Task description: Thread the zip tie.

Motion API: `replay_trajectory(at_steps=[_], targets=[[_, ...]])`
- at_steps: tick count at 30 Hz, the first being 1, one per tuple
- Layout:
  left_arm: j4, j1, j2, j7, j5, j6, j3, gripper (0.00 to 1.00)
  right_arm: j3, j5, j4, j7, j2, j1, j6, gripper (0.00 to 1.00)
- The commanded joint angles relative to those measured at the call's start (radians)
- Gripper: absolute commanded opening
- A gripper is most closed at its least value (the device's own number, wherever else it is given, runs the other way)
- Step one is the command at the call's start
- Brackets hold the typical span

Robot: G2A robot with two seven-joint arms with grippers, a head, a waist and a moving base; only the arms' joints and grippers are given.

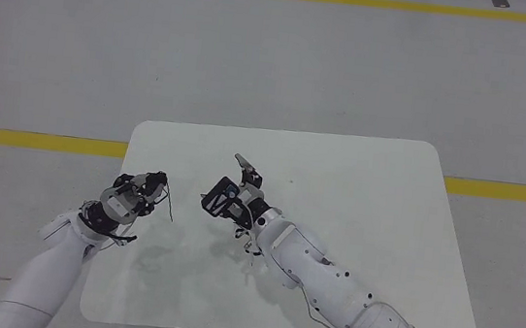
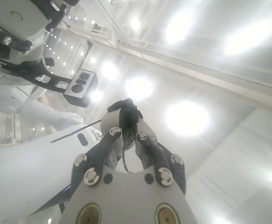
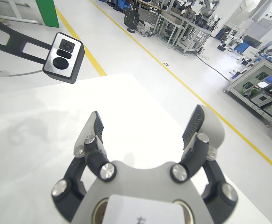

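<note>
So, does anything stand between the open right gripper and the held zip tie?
Nothing visible does. In the top view only table surface shows between the right gripper and the zip tie in the left gripper.

White table [image 1: 359, 175] with rounded corners on grey, yellow-lined floor [image 1: 274, 68]

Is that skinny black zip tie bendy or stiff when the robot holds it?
Probably bendy but springy: the zip tie curves gently where it sticks out of the left gripper. Likely very light, being such a thin strap. It might swivel, since the fingers pinch it near one end.
</note>
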Motion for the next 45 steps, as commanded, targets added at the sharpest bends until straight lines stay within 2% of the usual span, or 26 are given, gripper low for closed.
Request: replay_trajectory(at_steps=[1,4,8,16,29,33,39,45], targets=[[-0.008,-0.001,-0.002,0.026,-0.003,-0.006,0.004,0.00,0.000,0.000,0.000,0.000,0.000,0.000,0.000,1.00],[-0.029,-0.003,-0.003,0.041,-0.003,-0.006,0.009,0.00,0.018,0.004,-0.003,-0.015,0.002,-0.019,0.002,1.00],[-0.053,-0.016,-0.004,0.032,0.003,0.000,0.022,0.00,0.062,0.004,-0.021,-0.025,0.008,-0.050,0.013,1.00],[-0.096,-0.066,-0.007,0.017,-0.013,0.000,0.065,0.00,0.157,0.000,-0.061,-0.007,0.030,-0.112,0.062,1.00],[-0.171,-0.130,0.001,0.015,-0.035,0.000,0.098,0.00,0.198,0.000,-0.081,-0.002,0.041,-0.162,0.115,1.00],[-0.179,-0.144,0.005,0.010,-0.008,0.000,0.101,0.00,0.208,0.000,-0.080,-0.008,0.042,-0.163,0.128,1.00],[-0.198,-0.166,0.006,-0.008,-0.021,0.000,0.120,0.00,0.234,0.000,-0.080,-0.009,0.045,-0.161,0.142,1.00],[-0.180,-0.176,0.008,-0.012,-0.026,0.000,0.132,0.00,0.244,0.000,-0.080,-0.007,0.047,-0.163,0.142,1.00]])
